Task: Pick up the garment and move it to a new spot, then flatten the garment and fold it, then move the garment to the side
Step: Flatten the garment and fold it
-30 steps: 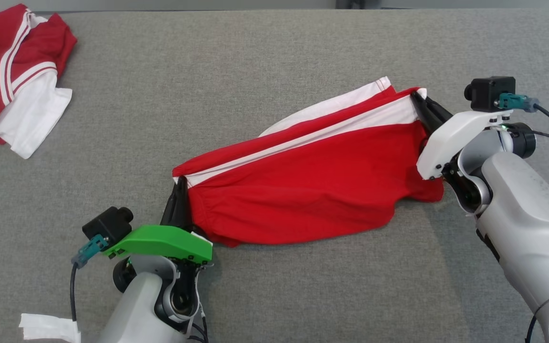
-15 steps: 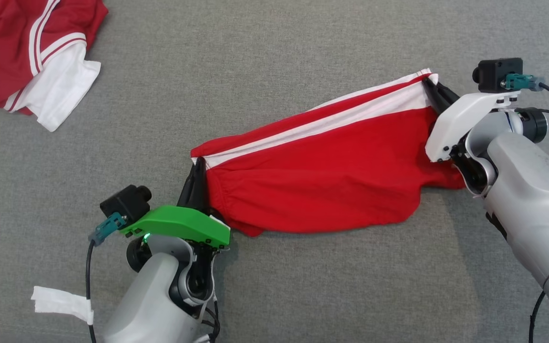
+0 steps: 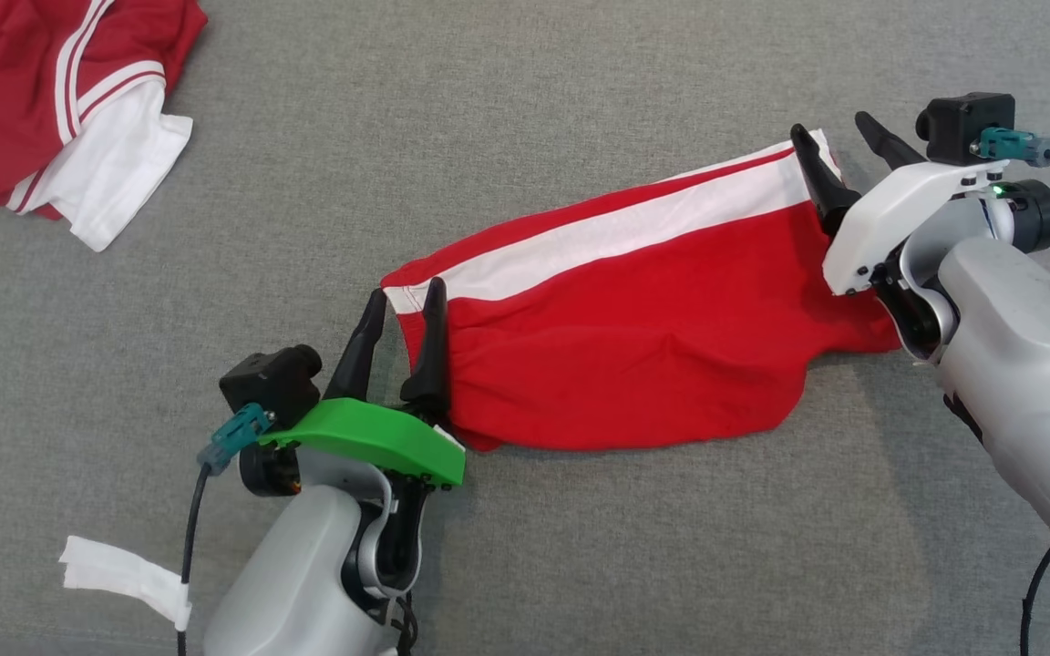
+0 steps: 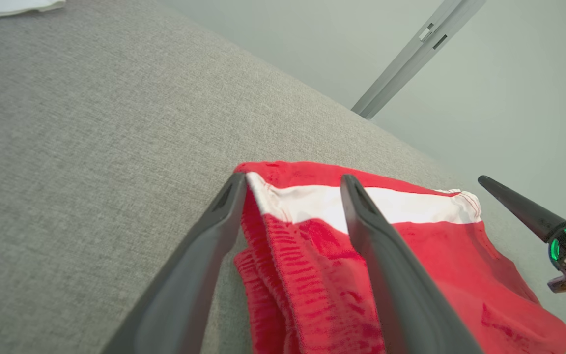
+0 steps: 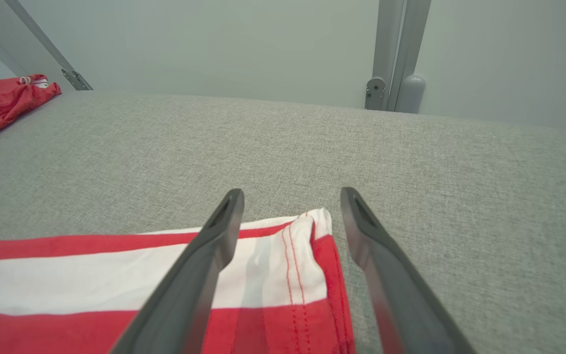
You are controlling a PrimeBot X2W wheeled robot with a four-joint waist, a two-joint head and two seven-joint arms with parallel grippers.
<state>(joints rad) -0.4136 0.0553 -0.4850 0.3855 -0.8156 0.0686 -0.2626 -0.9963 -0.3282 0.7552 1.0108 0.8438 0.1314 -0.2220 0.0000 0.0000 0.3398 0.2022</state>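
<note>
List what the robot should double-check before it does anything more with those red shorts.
1. Left fingers open: ok.
2. Right fingers open: ok.
3. Red shorts lying on the grey table, nothing hanging: ok.
4. Shorts smoothed flat: not ok, waistband end bunched, lower edge rumpled.
5. Fingers free of the cloth: cannot tell, each pair straddles a corner.
6. Other red garment well apart: ok.

Garment (image 3: 634, 337) on table (image 3: 525, 91), second garment (image 3: 60, 100) far left
</note>
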